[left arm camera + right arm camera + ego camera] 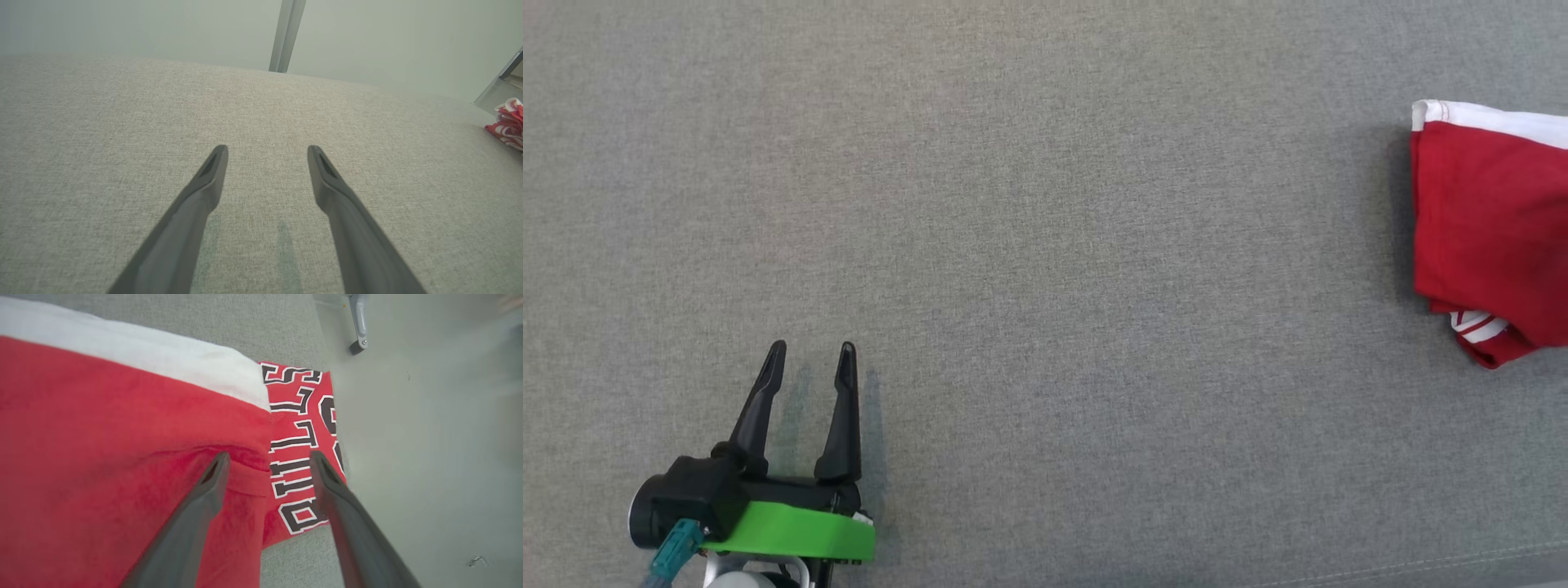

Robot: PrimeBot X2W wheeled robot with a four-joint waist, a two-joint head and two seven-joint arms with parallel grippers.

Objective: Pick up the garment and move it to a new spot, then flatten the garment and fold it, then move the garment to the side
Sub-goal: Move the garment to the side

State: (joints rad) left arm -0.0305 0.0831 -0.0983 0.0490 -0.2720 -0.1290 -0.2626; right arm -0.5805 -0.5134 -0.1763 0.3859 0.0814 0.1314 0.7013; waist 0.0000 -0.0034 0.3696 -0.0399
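Worktop: we see a grey woven cover (1045,245), with a stitched seam near its lower right corner in the head view.
Garment: we find the red garment (1494,229) at the far right of the head view, cut off by the picture's edge; it lies folded, with a white band along its top edge and white stripes showing at its lower corner.
Garment, right wrist view: the plain red layer (122,437) lies over a layer with black-and-white lettering, which sticks out beside it, close to the worktop's edge above the floor (429,437).
Left gripper: we see it (813,349) at the lower left, well apart from the garment, fingers spread over bare cover with nothing between them (267,149).
Right gripper: its fingers (269,455) stand apart just over the garment, one above the plain red layer and one above the lettering; we see no cloth pinched between them.
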